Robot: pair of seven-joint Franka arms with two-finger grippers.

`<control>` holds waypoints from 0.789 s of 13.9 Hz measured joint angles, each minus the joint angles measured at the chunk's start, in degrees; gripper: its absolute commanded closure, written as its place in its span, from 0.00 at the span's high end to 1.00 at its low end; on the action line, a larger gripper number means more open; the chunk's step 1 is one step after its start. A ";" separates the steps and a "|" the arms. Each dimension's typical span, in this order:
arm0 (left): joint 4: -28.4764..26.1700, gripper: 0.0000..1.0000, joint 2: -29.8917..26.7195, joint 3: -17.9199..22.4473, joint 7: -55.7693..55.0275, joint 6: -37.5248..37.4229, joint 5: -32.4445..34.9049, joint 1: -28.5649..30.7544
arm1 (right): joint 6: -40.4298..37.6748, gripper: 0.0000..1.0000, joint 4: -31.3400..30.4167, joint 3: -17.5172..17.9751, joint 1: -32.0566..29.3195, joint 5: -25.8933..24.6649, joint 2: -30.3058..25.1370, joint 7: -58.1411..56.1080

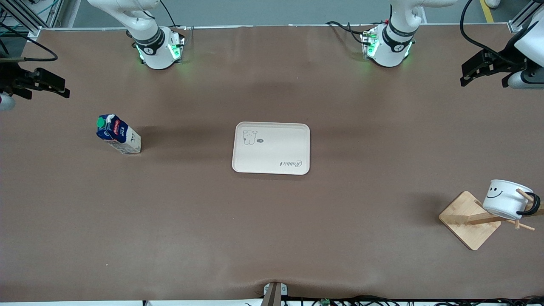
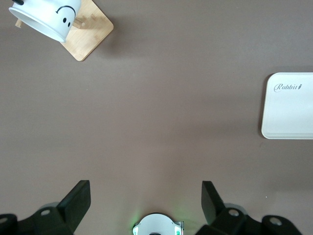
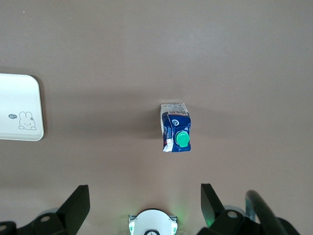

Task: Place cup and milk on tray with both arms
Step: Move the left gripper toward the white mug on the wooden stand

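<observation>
This is a robotics lab, not a home. Two white robot arms are bolted to a long table (image 1: 272, 238) covered in plain brown matting, with the right arm's base (image 1: 158, 49) at eleven o'clock and the left arm's base (image 1: 387, 46) at one o'clock, both glowing green. Black cables (image 1: 471, 38) trail along the table edges, and aluminium framing (image 1: 525, 15) stands at the corners.

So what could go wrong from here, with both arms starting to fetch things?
1. The cup hangs tilted on a wooden stand by its handle; lifting it could snag a peg or tip the stand.
2. The milk is tall and narrow; a nudge from the open right gripper might topple it.
3. The tray is small, so both arms, including the open left gripper, may crowd each other over it.
</observation>
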 measured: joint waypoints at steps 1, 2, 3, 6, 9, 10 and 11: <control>0.00 1.00 0.02 0.00 -0.05 0.00 0.00 0.00 | 0.00 1.00 0.00 0.00 0.00 0.00 0.00 0.00; 0.00 1.00 0.04 0.00 -0.07 0.02 0.00 0.02 | -0.01 1.00 0.00 0.00 0.00 0.00 0.00 0.00; 0.00 1.00 0.07 0.00 -0.08 0.05 0.00 0.09 | -0.05 1.00 0.00 -0.01 0.00 0.00 0.00 0.00; 0.33 1.00 0.31 0.19 -0.08 0.20 0.00 0.53 | -0.11 1.00 -0.02 -0.02 0.00 0.00 0.00 0.00; 2.07 1.00 1.64 1.57 -0.08 0.24 0.00 0.91 | -0.14 1.00 -0.05 -0.03 0.00 0.00 0.00 0.00; 2.33 1.00 2.06 2.02 -0.08 0.32 0.00 0.96 | -0.15 1.00 -0.05 -0.03 0.00 0.00 0.01 0.00; 2.40 1.00 2.37 2.25 -0.10 0.62 0.00 1.00 | -0.17 1.00 -0.06 -0.04 -0.01 0.00 0.02 0.00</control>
